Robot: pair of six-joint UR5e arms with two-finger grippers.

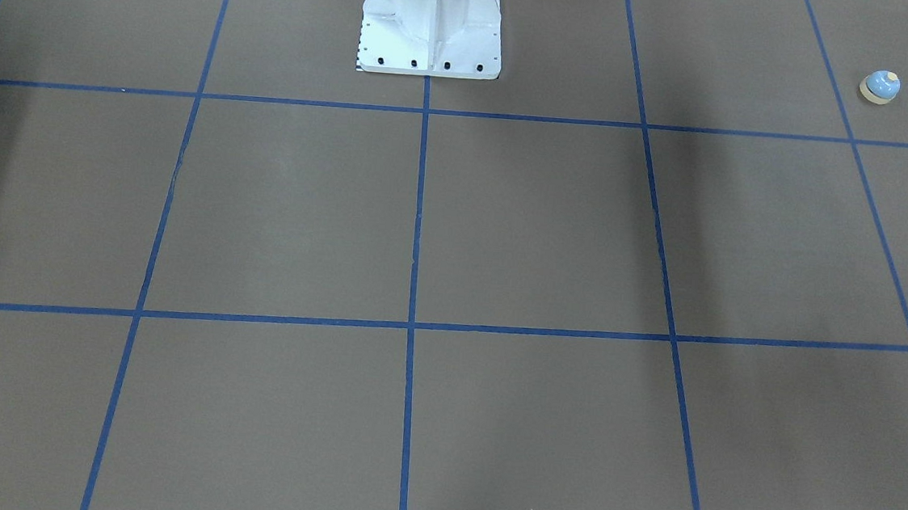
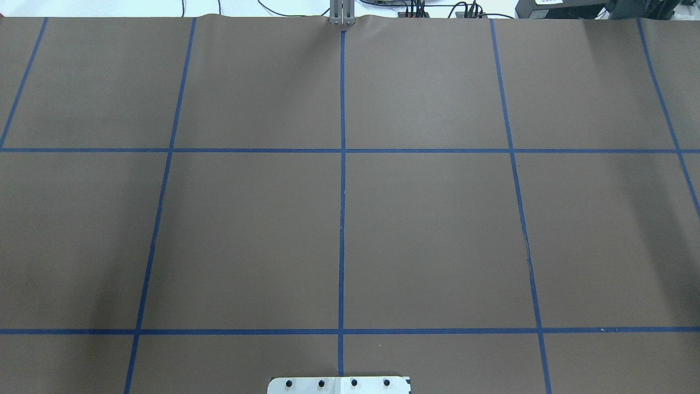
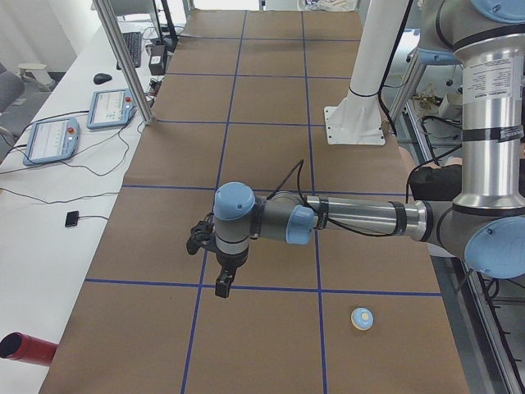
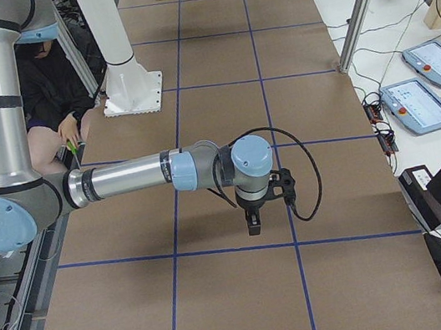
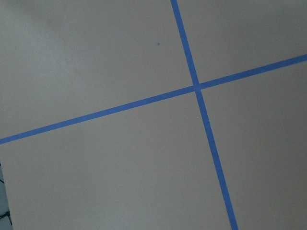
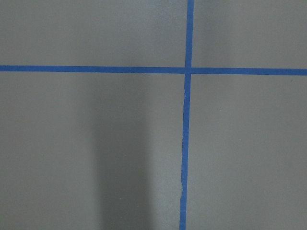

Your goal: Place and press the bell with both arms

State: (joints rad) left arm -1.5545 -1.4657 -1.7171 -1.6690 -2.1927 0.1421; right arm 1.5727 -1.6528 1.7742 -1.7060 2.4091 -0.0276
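Silver-grey arms (image 3: 361,217), light-blue joint caps (image 3: 235,199), black cables (image 4: 319,174)

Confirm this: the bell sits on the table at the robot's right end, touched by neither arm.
Wrong end. The bell sits on the table at the robot's left end, touched by neither the left arm nor the right arm. The exterior left view shows it close to that camera.

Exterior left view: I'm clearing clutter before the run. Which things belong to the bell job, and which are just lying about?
Job: small light-blue domed call bell; near grey-and-silver left arm with its black claw.
Lying about: red cylinder; two grey touchscreen pendants; black computer mouse; white bolted pedestal.
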